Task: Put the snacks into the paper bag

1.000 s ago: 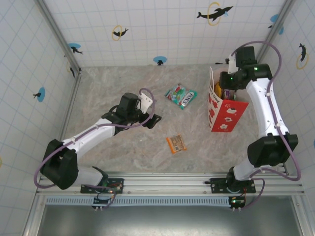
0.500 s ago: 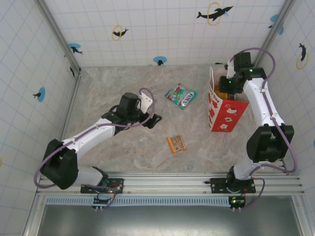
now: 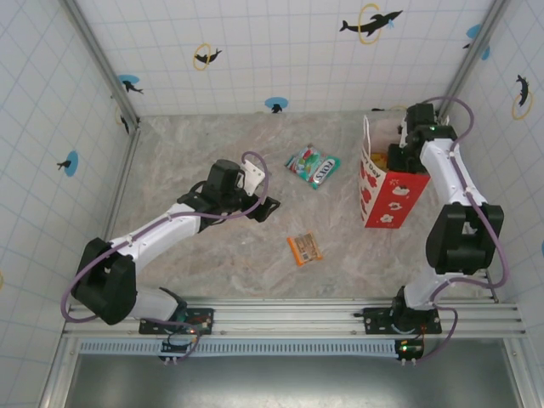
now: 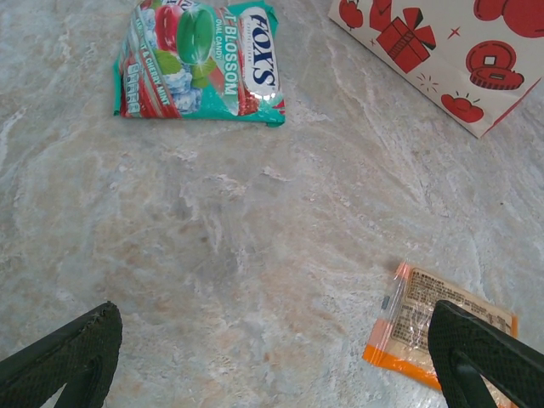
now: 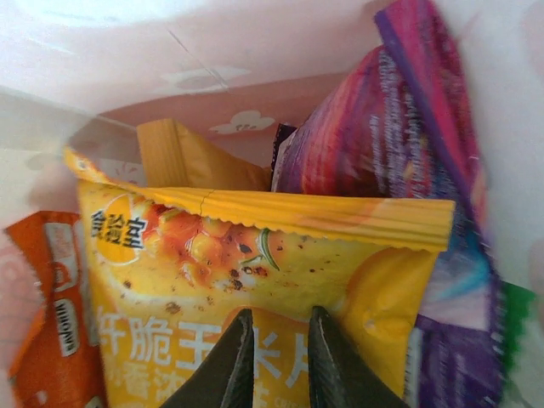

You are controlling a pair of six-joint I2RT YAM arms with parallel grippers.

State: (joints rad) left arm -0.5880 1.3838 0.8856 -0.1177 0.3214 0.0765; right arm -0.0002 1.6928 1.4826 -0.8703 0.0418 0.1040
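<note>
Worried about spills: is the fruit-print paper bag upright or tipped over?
Upright. The white paper bag with red fruit prints stands on its base, mouth up, glossy snack packets inside.

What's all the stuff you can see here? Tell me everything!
paper bag: one, white with red prints, table's right side
yellow packet: one, yellow, inside the bag
purple packet: one, purple, inside the bag
orange packet: one, orange, inside the bag
teal candy packet: one, teal, flat on the table
orange bar: one, orange, flat on the table, nearer the arms
table: one, marbled grey
left gripper: one, black, open above the table
right gripper: one, black, inside the bag at the yellow packet
</note>
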